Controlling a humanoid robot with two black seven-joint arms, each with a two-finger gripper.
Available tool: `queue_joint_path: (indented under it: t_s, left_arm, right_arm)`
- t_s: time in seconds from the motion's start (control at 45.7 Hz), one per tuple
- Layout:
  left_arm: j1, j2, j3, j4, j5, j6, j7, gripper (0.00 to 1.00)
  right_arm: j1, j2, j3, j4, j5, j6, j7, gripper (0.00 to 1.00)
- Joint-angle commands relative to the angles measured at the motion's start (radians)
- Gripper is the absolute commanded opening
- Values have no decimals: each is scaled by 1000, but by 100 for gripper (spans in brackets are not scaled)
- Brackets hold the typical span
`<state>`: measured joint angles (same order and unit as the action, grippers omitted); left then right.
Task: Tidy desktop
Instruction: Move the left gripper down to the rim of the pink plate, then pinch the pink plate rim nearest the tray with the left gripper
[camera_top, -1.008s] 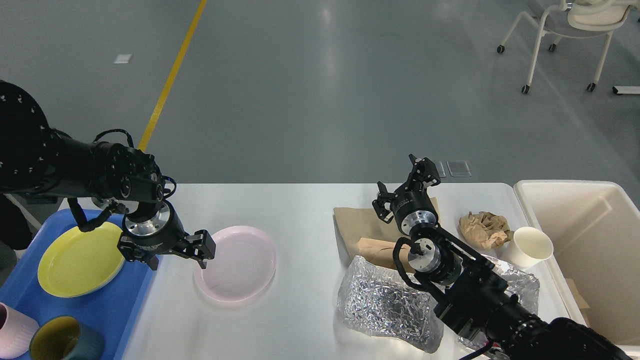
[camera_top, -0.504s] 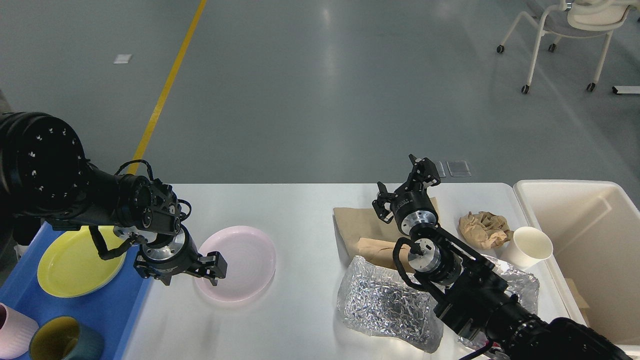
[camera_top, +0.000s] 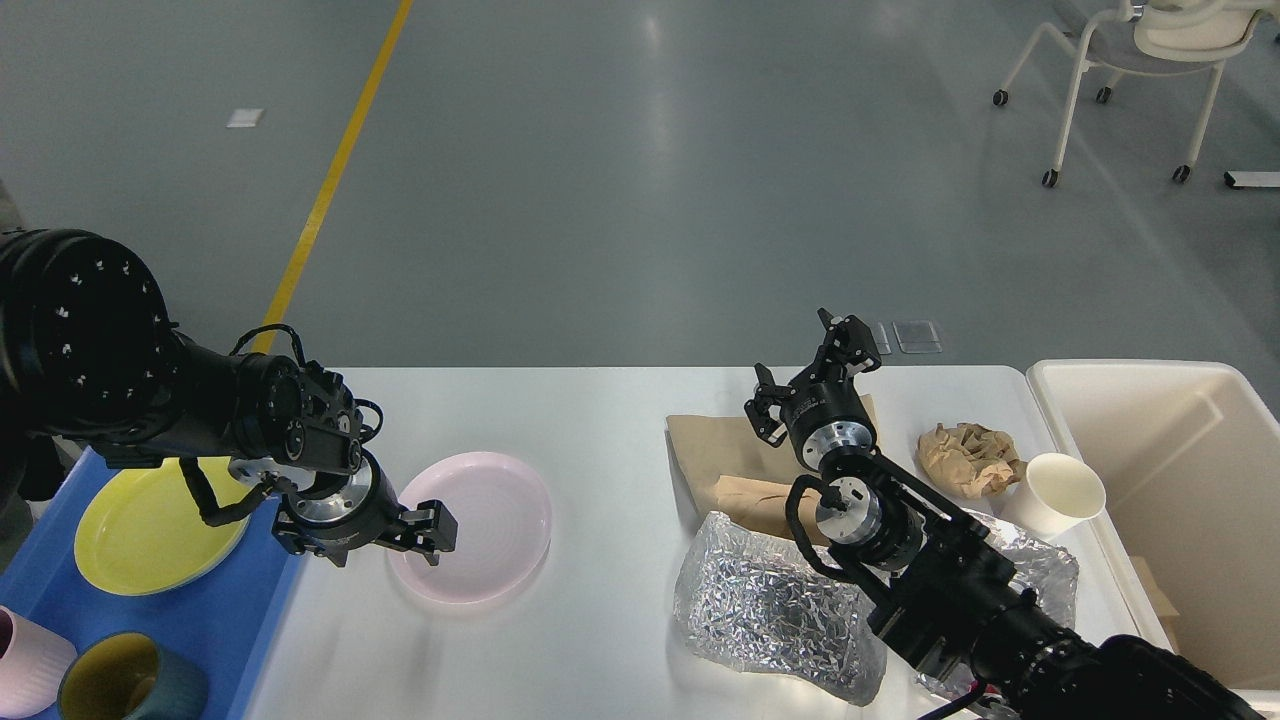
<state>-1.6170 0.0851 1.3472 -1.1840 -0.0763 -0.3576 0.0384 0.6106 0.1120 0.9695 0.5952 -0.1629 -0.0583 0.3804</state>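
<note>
The white desktop (camera_top: 600, 420) carries a pink plate (camera_top: 490, 535) at left centre. My left gripper (camera_top: 432, 528) hovers above the plate's left rim, pointing down, its fingers open and holding nothing. My right gripper (camera_top: 806, 366) hovers over a flat brown paper bag (camera_top: 715, 452) at the far side, jaws spread wide, nothing between them. Crumpled foil (camera_top: 765, 605) lies near the front, partly under my right arm. A crumpled brown paper ball (camera_top: 965, 455) and a white paper cup (camera_top: 1062, 494) stand at the right.
A blue tray (camera_top: 215, 620) at the left holds a yellow plate (camera_top: 150, 530), a pink cup (camera_top: 25, 660) and a dark mug (camera_top: 125, 685). A cream bin (camera_top: 1190, 470) stands off the desktop's right end. A chair (camera_top: 1140, 60) is on the floor far back.
My left gripper has moved right and down, from over the tray's edge to above the pink plate's left rim. The right arm has not moved.
</note>
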Motion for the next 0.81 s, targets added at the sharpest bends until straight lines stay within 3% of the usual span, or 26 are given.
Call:
queue_joint_path:
  t_s: [0.0,0.548,0.788]
  left_arm:
    - [15,-4,-3,0,0,46,-2,96]
    - [68,-7,-3,0,1,160,0,95]
    - [69,-5,-10,-2,1,155,2,95]
  right_arm:
    - [0,0,0,0,0,0,0,100]
    - [1,0,0,0,0,0,0,100]
    - [1,0,0,0,0,0,0,100]
